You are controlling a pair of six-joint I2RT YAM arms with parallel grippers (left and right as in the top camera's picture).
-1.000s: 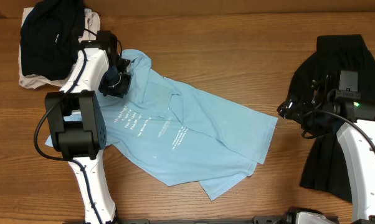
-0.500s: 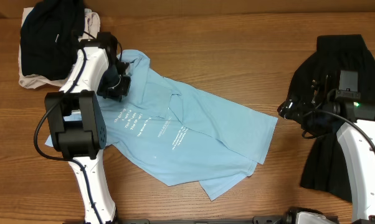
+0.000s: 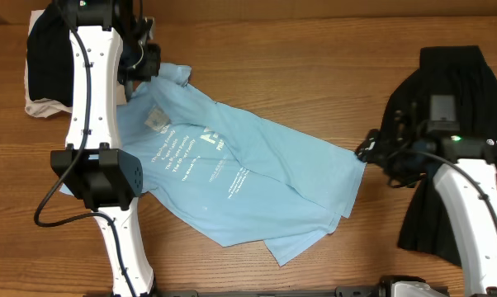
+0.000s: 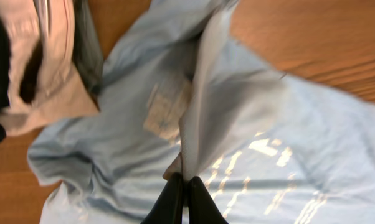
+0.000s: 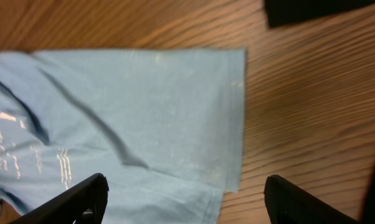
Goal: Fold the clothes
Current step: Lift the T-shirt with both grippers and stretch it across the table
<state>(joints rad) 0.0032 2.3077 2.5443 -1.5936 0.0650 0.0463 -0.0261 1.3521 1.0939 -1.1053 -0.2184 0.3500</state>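
Overhead: wooden table (image 3: 314, 66); left fingers (image 4: 172, 202) pinch T-shirt (image 3: 257, 173); right fingers (image 5: 81, 196) spread wide, empty.

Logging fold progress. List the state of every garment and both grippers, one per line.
Light blue T-shirt with white lettering: unfolded, rumpled, one fold pinched up.
Left gripper: shut on that fold.
Right gripper: open over the T-shirt's hem, holding nothing.
Black cloth garment at top left: heaped on the beige one.
Beige cloth garment: crumpled beneath it.
Black cloth garment at right: lying loose, not gripped.
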